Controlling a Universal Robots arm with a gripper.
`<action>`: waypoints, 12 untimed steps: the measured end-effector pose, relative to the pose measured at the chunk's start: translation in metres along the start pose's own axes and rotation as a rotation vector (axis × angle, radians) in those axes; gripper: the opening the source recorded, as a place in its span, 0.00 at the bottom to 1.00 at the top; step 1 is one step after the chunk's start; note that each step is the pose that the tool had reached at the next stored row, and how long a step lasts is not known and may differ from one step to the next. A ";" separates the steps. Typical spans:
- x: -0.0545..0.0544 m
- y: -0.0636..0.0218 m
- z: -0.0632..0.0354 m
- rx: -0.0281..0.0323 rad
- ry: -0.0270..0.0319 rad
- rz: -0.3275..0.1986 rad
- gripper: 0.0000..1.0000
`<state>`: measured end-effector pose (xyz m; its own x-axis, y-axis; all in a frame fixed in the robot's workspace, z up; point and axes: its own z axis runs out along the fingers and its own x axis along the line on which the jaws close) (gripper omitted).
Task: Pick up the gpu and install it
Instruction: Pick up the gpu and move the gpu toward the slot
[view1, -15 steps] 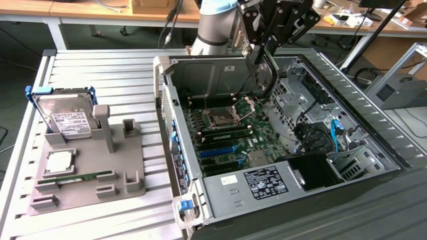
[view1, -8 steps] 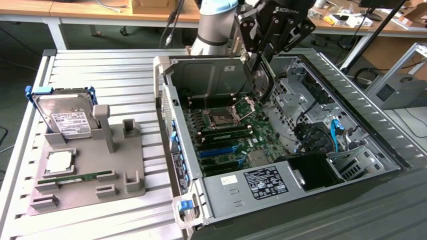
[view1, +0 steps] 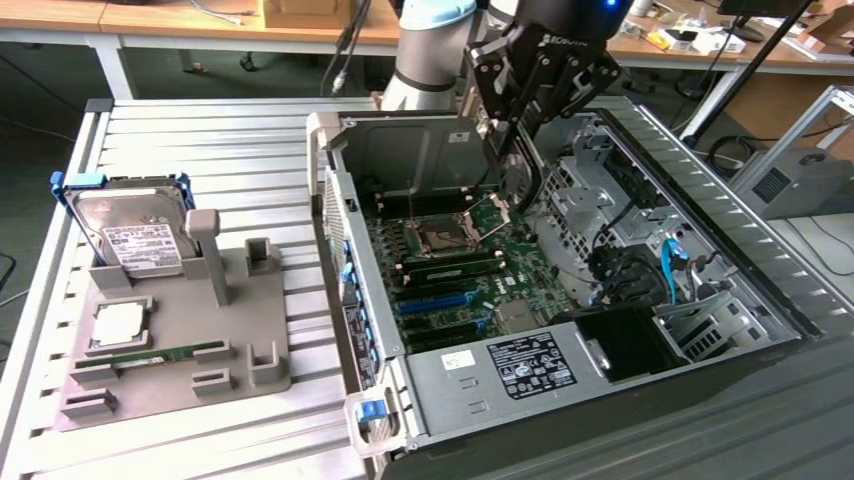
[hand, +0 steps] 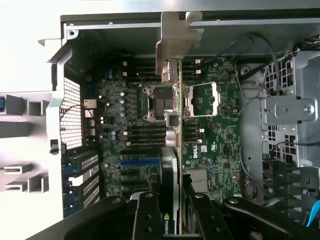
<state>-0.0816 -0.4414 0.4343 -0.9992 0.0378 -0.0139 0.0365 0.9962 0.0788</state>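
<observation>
1. While I watch through the wrist camera, the fingers (hand: 146, 218) are clamped on the gpu (hand: 171, 165), one on each side of its thin edge. The card is carried in the air, not lying on the counter (view1: 227, 140).
2. Its long axis runs straight away from the fingers. The gripped end sits between them and the silver bracket (hand: 177, 35) is the far end.
3. From the exterior view the card hangs edge-on inside the open case (view1: 747, 250), over the motherboard (view1: 461, 270) and close by the processor socket (view1: 441, 238). I cannot tell whether its lower end touches anything.
4. The blue slots (hand: 137, 162) lie off to one side of the card, not under it. I judge it is neither lined up with a slot nor seated.
5. Room is tight. The drive cage (hand: 292, 115) and loose cables stand on one side, and the case wall with its vent grille closes off another.
6. On the exterior view's left, the slatted counter carries a grey holder (view1: 174, 340) with a hard drive (view1: 134, 235) standing in it. Both are well apart from the fingers.
</observation>
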 end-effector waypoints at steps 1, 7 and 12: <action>0.000 -0.0001 0.0018 0.0000 0.0000 0.000 0.27; 0.000 -0.0011 0.0138 0.0000 0.0000 0.000 0.27; 0.000 -0.0017 0.0216 0.0001 0.0000 0.000 0.27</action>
<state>-0.0816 -0.4414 0.4127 -0.9992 0.0378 -0.0139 0.0366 0.9962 0.0787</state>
